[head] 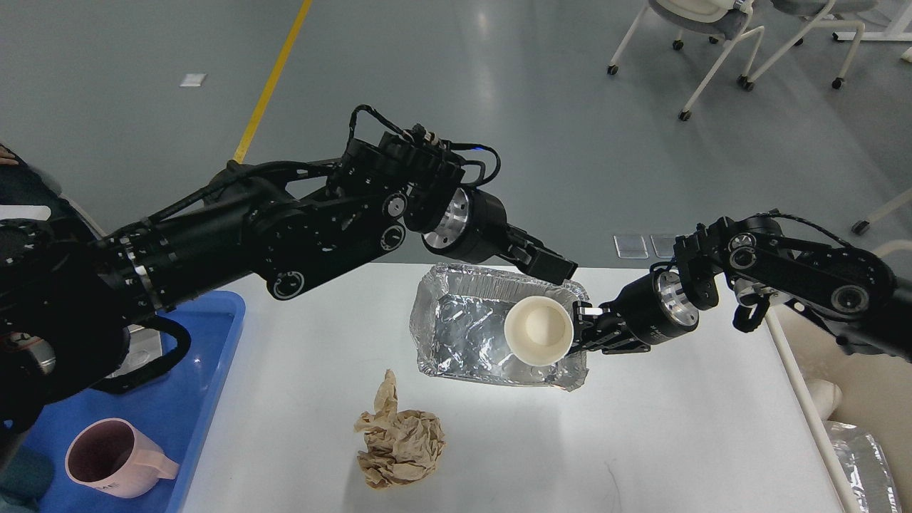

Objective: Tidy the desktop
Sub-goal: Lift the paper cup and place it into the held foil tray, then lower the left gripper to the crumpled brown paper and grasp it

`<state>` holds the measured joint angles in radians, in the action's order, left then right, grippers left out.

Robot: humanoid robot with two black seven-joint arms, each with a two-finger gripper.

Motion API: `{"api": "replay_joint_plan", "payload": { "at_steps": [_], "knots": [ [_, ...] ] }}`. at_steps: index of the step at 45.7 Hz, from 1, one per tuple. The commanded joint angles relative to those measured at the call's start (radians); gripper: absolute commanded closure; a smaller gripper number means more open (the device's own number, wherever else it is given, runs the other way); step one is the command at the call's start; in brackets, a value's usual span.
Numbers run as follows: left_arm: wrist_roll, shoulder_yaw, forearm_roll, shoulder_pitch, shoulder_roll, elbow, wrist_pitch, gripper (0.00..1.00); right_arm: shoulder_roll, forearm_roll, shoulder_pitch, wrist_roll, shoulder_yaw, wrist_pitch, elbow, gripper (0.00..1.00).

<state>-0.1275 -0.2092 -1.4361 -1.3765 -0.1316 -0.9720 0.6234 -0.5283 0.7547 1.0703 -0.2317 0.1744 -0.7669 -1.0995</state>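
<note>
The white desktop (677, 427) holds a silver foil tray (491, 274) at its back middle. A white paper cup (538, 329) is held tilted by my right gripper over the tray's right end, mouth up. A crumpled brown paper ball (402, 442) lies on the desktop in front of the tray. My left gripper (552, 265) hovers above the tray's back rim, apart from the cup, its jaws open and empty. My right gripper (578, 329) is at the tray's right rim, holding the cup, with its fingers closed.
A blue plastic tray (206, 356) at the desktop's left edge holds a pink mug (107, 456). A cream bin (855, 399) stands off the right edge with crumpled foil (866, 459) in it. Wheeled chairs (712, 43) stand far behind.
</note>
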Motion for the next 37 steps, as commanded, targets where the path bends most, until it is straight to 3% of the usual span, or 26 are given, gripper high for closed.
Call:
{"api": "replay_joint_plan", "payload": {
  "at_steps": [1, 12, 20, 25, 37],
  "knots": [
    [0.000, -0.002, 0.029, -0.019, -0.144, -0.040, 0.013, 0.05, -0.001, 0.000, -0.009, 0.000, 0.000, 0.000, 0.001, 1.00],
    [0.011, -0.006, 0.100, 0.013, -0.587, -0.292, -0.007, 0.04, -0.001, 0.000, -0.018, 0.000, 0.000, 0.000, 0.000, 1.00],
    [0.012, -0.006, 0.117, 0.114, -0.925, -0.482, -0.097, 0.03, 0.001, 0.000, -0.018, 0.000, -0.001, 0.000, 0.000, 1.00],
    [0.012, -0.002, 0.117, 0.238, -1.115, -0.576, -0.266, 0.03, 0.001, 0.000, -0.018, 0.000, -0.001, 0.000, 0.000, 1.00],
    [0.003, 0.008, 0.118, 0.522, -1.293, -0.654, -0.652, 0.03, 0.002, 0.000, -0.019, 0.000, -0.001, 0.000, -0.003, 1.00]
  ]
}}
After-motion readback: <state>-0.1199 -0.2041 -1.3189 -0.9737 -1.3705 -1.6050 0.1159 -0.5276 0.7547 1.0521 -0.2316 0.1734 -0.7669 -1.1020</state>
